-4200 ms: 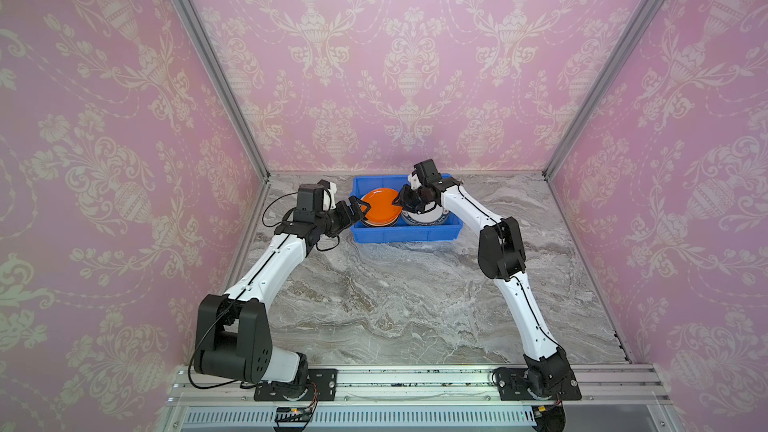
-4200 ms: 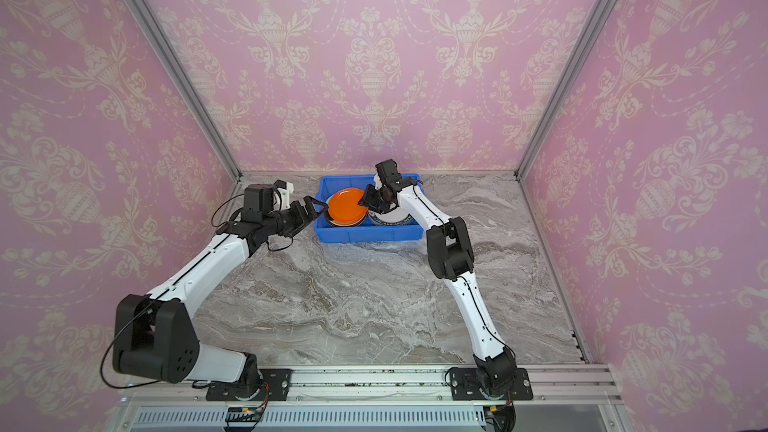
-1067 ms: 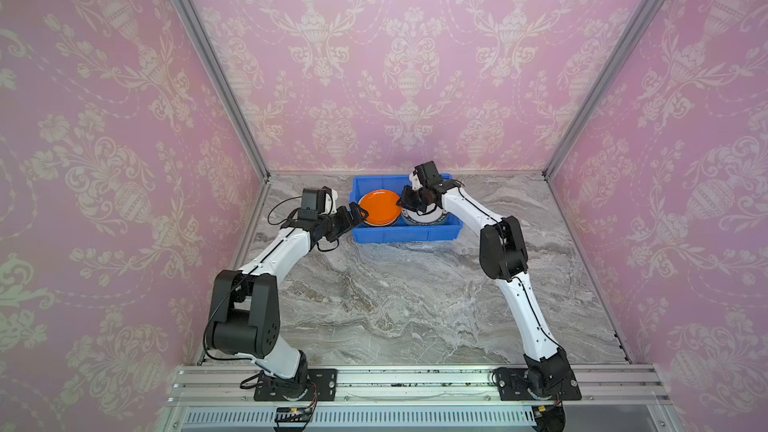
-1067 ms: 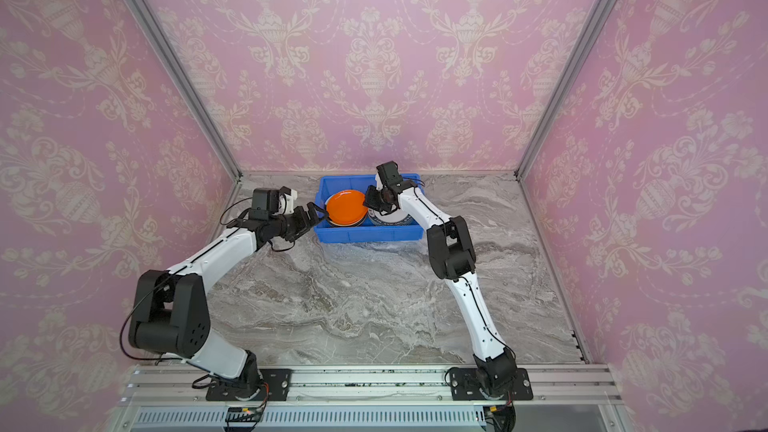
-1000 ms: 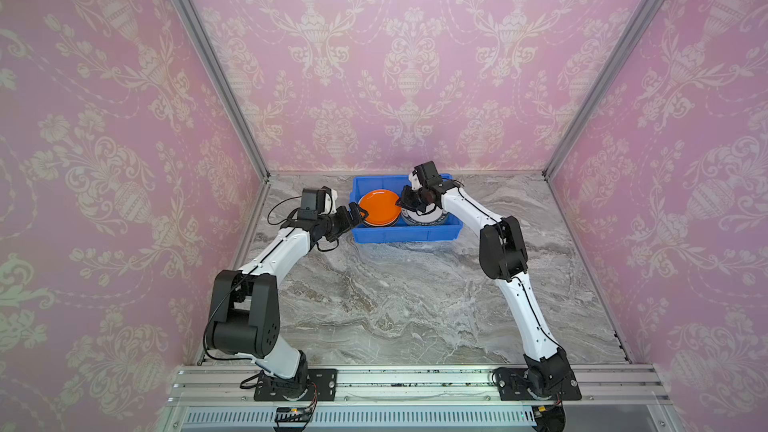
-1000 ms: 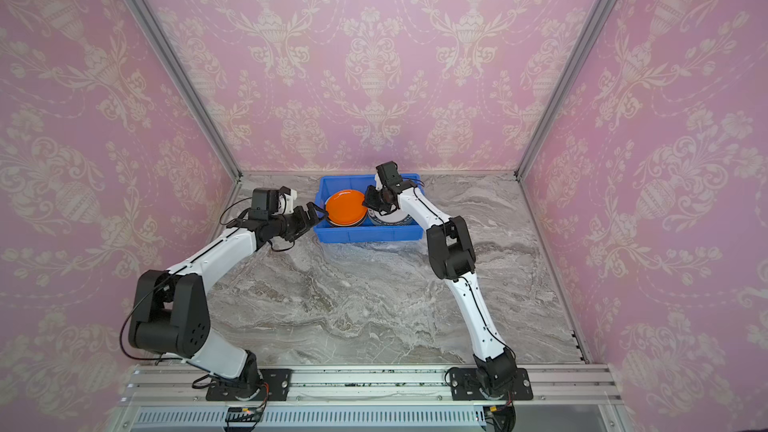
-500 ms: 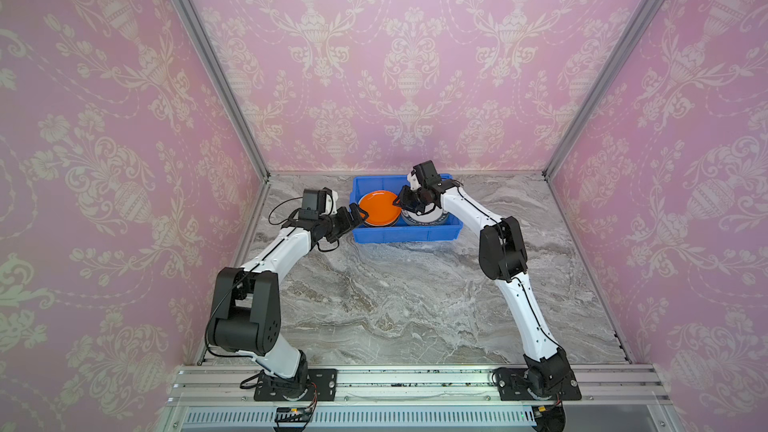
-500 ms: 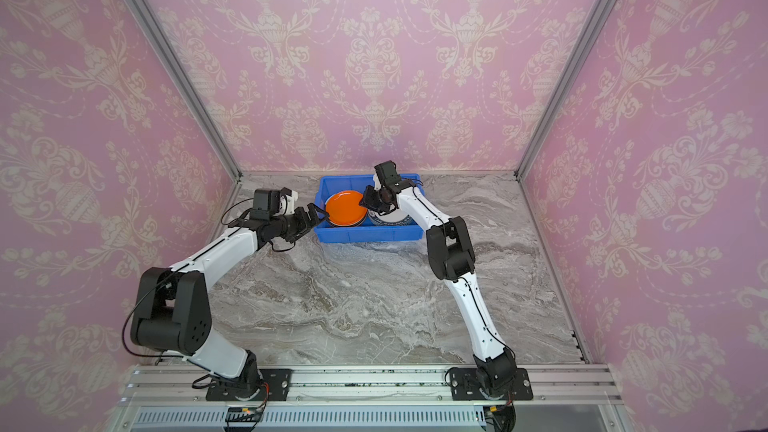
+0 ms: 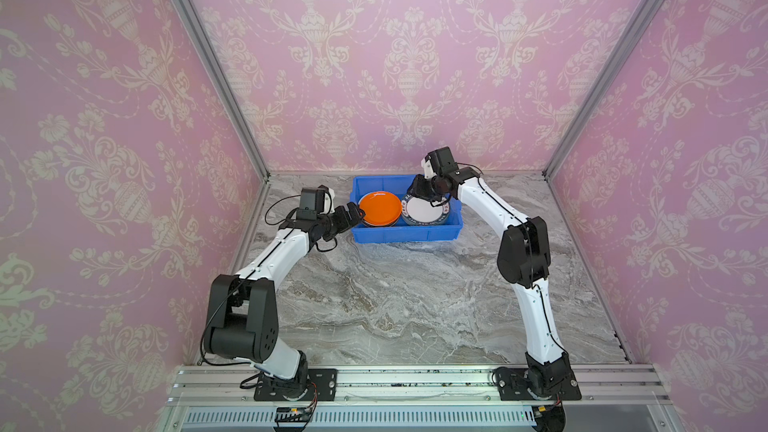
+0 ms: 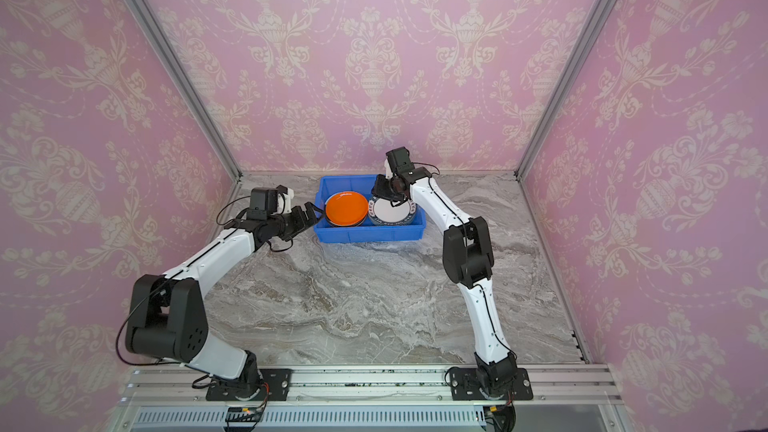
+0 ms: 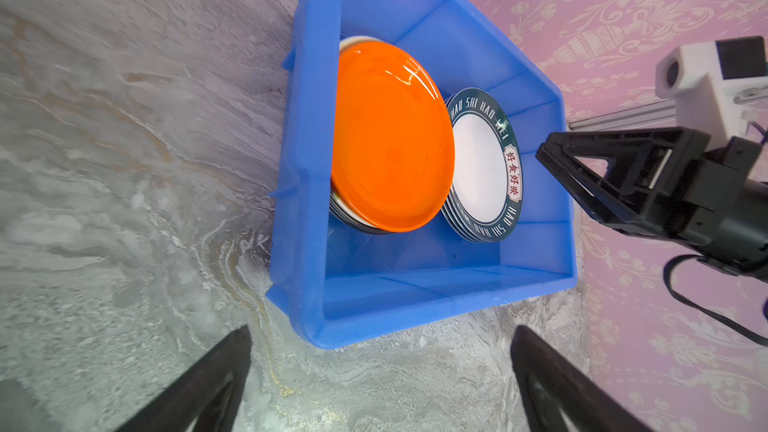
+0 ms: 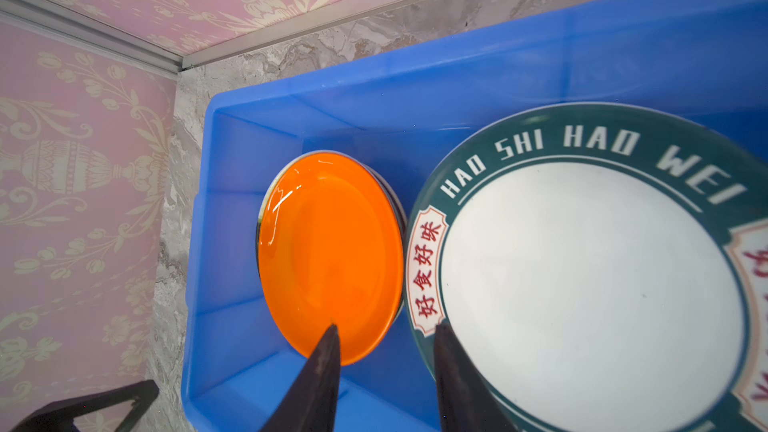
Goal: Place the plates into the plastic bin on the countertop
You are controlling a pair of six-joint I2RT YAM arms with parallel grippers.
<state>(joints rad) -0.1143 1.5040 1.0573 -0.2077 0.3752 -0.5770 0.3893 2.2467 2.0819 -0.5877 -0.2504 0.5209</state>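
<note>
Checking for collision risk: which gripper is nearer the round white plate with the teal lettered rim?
Right. The right gripper hangs over the edge of the teal-rimmed white plate inside the blue plastic bin. The left gripper sits outside the bin's left end, beyond the orange plate.

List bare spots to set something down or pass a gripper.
Free: the countertop in front of the plastic bin, between both arms; also the strip between bin and right wall. Crowded: inside the bin, the orange plate stack and teal-rimmed plate stack sit side by side, right gripper above, left gripper at its left end.
</note>
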